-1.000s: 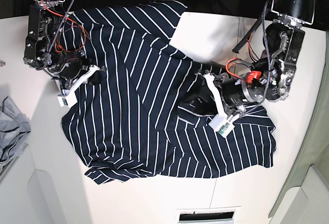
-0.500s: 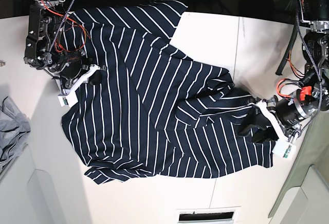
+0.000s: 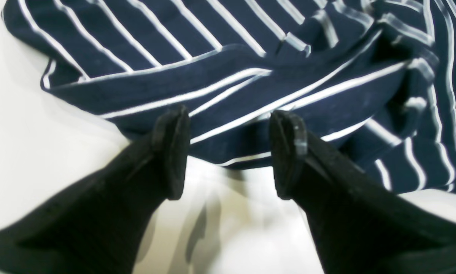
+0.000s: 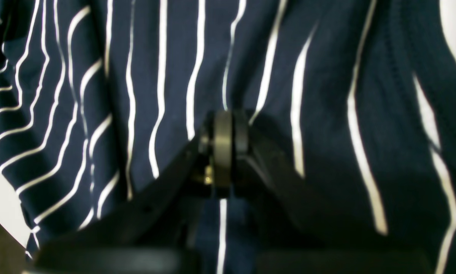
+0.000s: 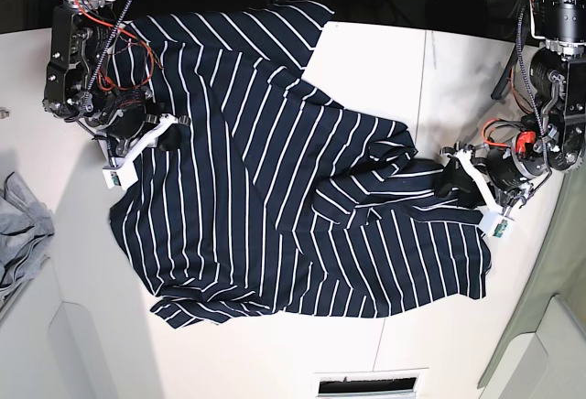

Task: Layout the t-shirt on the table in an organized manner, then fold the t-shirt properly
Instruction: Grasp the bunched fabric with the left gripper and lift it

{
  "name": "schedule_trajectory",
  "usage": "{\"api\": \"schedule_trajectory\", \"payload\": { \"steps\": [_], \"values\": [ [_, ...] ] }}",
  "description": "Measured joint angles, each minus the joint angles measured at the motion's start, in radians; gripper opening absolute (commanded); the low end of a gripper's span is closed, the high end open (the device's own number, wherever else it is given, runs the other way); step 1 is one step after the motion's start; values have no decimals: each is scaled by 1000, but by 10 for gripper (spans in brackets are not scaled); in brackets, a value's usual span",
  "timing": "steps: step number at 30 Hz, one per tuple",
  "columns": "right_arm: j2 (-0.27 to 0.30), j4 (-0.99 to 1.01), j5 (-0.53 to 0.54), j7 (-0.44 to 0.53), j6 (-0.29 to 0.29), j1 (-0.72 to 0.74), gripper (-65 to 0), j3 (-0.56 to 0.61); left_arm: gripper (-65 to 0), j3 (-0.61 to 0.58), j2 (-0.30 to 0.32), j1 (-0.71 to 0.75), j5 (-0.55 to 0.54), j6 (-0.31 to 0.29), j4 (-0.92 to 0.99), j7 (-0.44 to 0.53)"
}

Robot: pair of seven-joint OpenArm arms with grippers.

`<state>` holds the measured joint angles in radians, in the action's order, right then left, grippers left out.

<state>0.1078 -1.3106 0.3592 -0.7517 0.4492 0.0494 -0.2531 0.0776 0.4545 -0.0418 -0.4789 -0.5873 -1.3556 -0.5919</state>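
Note:
The dark navy t-shirt with thin white stripes lies spread but rumpled over the white table, with folds bunched at its right side. My left gripper is at that right edge. In the left wrist view the left gripper stands open, its fingertips on either side of a folded hem of the t-shirt without gripping it. My right gripper rests on the shirt's upper left. In the right wrist view the right gripper is shut, and the t-shirt stripes draw in toward its tips.
A plain grey cloth lies at the table's left edge. A thin dark seam runs across the tabletop right of the shirt. A pale grey-green panel borders the far right, and a slotted white part sits at the bottom.
My left gripper left the shirt's middle, swung out to its lower right edge, then came up to the right edge. The bunched right part lies much as before. The right arm stayed put.

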Motion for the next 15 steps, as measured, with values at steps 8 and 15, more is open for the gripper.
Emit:
{"api": "schedule_trajectory", "payload": {
  "steps": [8,15],
  "values": [
    [0,0,1,0,0,0,-650,0,-296,-86,-2,-5,154,87,28,130],
    [0,0,1,-1,0,0,-650,0,-296,-182,-3,-48,290,200,30,177]
  ]
}}
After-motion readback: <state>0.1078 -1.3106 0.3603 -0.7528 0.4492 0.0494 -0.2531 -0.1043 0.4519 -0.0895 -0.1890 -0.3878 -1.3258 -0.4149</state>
